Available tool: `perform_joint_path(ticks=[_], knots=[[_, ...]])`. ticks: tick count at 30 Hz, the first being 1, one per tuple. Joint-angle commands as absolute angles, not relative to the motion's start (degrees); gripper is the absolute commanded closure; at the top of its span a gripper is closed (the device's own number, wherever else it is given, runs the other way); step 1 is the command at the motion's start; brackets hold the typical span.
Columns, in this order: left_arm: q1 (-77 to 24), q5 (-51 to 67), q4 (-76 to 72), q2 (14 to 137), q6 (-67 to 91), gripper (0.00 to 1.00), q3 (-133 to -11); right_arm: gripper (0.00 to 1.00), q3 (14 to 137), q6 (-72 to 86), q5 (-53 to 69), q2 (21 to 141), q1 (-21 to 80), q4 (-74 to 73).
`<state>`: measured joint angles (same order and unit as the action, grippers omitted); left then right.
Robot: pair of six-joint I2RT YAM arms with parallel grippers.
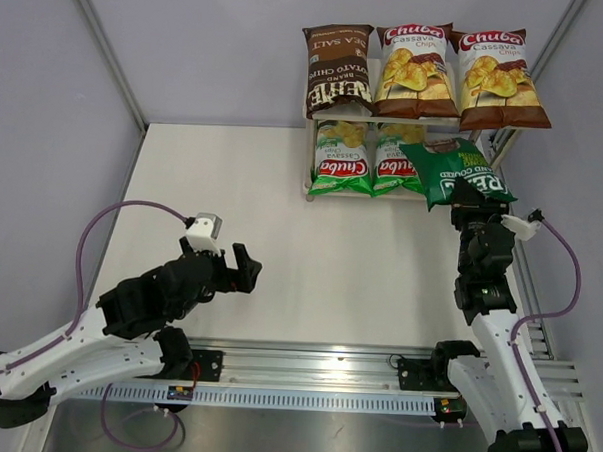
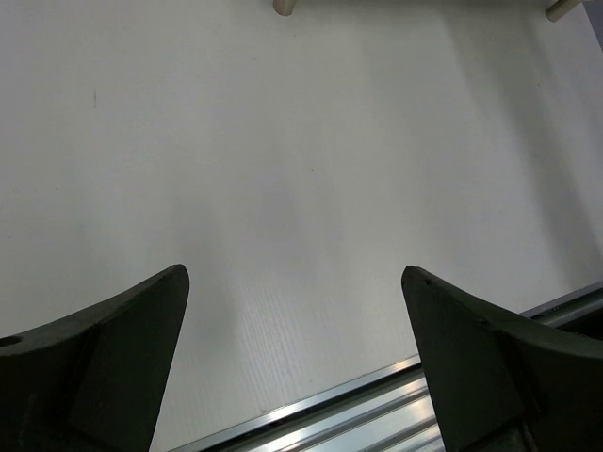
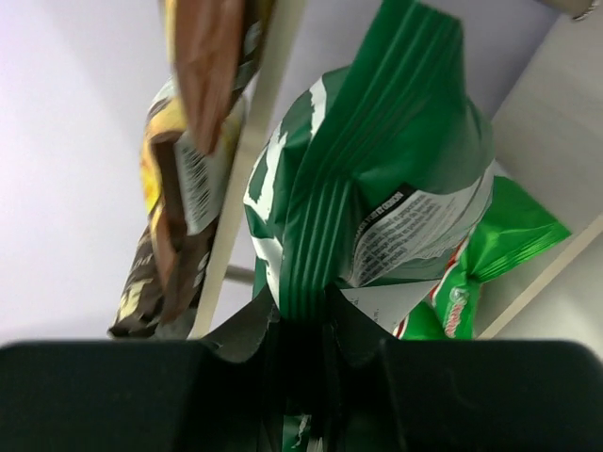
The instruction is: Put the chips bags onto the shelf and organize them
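1. Grip: the right fingers point(image 3: 452, 395) are clenched on the crimped end seam of the dark green REAL bag point(image 1: 452, 171). The bag sits at the right end of the shelf point(image 1: 386, 119), at lower-board level, just beside two green Chuba bags point(image 1: 342, 160). Whether it rests on the board yet, I cannot tell.
2. Weight: likely very light and puffed with air, so it may swing or twist from one pinched edge.
3. Surface: the glossy film looks slippery, so the flat, ribbed seam is the surest hold.
4. Fragility: the body is soft and the chips would crush, so squeezing the middle is unwise.
5. Other arm: the left fingers point(image 2: 113, 358) are spread wide and empty above the desk point(image 1: 331, 247).
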<state>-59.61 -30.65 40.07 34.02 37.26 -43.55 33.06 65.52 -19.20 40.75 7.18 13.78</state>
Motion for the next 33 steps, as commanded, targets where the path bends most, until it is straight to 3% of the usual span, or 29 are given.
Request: perform_joint_path(ticks=[1,23,33], knots=[[-59.41,-30.94,39.99,32.78,35.77,0.01,-45.62,1.00,32.61,71.99,-12.92,42.10,3.69,26.71],[-59.33,-27.51,39.20,33.05,32.78,0.01,-45.52,1.00,34.10,75.50,-8.26,71.70,-6.41,63.44],[-59.41,-26.72,42.19,31.38,32.26,0.01,-47.20,1.00,41.66,71.54,-7.47,84.10,-7.12,69.25]])
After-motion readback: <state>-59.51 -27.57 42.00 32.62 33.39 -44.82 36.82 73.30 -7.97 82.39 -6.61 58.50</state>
